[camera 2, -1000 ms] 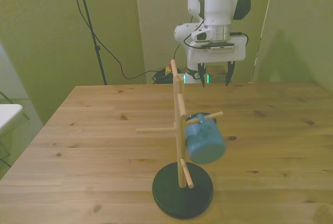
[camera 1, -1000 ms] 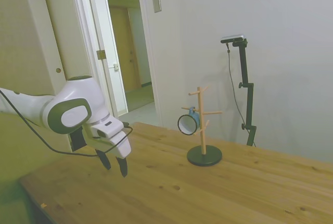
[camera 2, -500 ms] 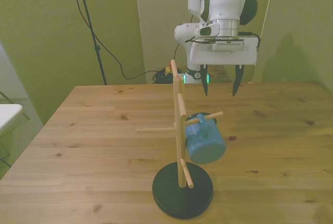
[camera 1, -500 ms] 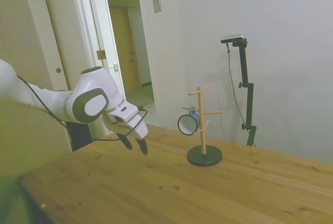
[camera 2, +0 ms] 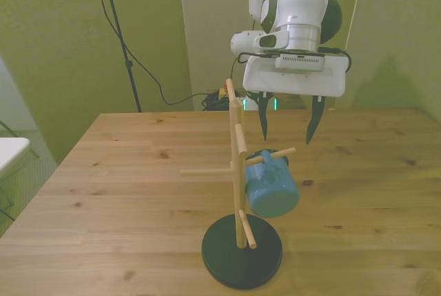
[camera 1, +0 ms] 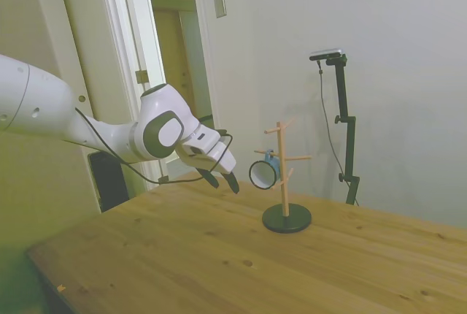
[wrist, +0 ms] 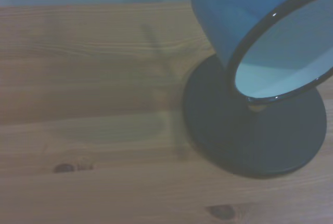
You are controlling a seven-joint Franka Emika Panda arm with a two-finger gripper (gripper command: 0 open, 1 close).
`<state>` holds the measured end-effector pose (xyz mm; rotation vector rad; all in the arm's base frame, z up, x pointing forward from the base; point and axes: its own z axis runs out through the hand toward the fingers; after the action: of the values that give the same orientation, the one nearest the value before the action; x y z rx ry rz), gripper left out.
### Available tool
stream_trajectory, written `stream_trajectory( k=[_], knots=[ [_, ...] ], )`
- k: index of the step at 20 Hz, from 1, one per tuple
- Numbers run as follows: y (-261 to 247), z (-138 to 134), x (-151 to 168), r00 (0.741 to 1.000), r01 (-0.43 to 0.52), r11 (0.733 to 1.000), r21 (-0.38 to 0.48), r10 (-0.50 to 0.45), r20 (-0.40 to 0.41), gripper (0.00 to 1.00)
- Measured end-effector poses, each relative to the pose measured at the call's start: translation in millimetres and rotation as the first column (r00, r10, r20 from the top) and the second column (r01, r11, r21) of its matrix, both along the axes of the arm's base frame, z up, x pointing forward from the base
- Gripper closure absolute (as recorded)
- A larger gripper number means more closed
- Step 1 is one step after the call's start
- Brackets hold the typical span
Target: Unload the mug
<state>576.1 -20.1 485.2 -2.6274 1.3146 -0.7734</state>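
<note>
We see the wooden counter (camera 2: 103, 172) filling the lower part of both wide views, its planks bare apart from one stand. Above it reaches the white arm (camera 1: 87, 120), coming in over the counter with a dark cable looped beneath its wrist. Next in size is the wooden peg stand (camera 2: 238, 172), an upright post with slanted pegs rising from a round dark base (camera 2: 241, 249) that sits flat on the counter; in the wrist view that base (wrist: 229, 135) shows as a dark disc on the wood grain. The pincer (camera 2: 286, 125) hangs in the air with its two dark fingers spread well apart, gripping nothing; in the side view we find it (camera 1: 221, 180) near the stand and just short of the mug's open mouth, not touching it. The mug (camera 2: 271, 183), light blue with a thin dark rim, hangs by its handle from a peg on the front view's right, tilted on its side, clear of the counter. From the wrist we look into the mug's (wrist: 250, 15) white inside, close by.
</note>
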Motion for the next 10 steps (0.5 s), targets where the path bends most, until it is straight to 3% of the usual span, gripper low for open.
stream_trajectory(
  k=[4, 10],
  knots=[
    [-5, 8, 11, 0.995, 0.001, 1.000, 0.002, -0.001, 0.097, 0.00],
    [-15, -4, 39, 0.982, 0.054, 0.998, -0.016, -0.050, 0.183, 0.00]
  ],
)
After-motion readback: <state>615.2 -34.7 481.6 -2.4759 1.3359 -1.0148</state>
